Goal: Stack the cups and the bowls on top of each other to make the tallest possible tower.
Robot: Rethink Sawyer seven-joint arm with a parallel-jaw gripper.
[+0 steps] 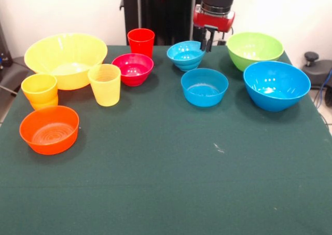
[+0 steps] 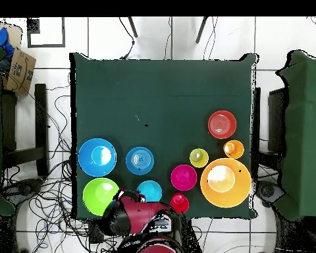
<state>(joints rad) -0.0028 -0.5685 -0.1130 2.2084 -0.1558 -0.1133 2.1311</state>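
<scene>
My gripper (image 1: 206, 44) hangs at the table's far side with its fingers closed over the right rim of a small blue bowl (image 1: 184, 55), which sits slightly tilted. A second small blue bowl (image 1: 204, 87) stands in front of it. The large blue bowl (image 1: 276, 84) and the lime green bowl (image 1: 254, 49) are to the right. The magenta bowl (image 1: 133, 68), red cup (image 1: 141, 41), yellow cup (image 1: 105, 84), orange-yellow cup (image 1: 40, 90), large yellow-orange bowl (image 1: 66, 58) and shallow orange bowl (image 1: 50, 129) are on the left. The orange-yellow cup sits in another cup, forming a small tower.
The green cloth table (image 1: 166, 193) is bare across its near half. In the overhead view the arm (image 2: 131, 214) covers the table's bottom edge between the lime green bowl (image 2: 100, 195) and the red cup (image 2: 180, 203). Chairs and cables surround the table.
</scene>
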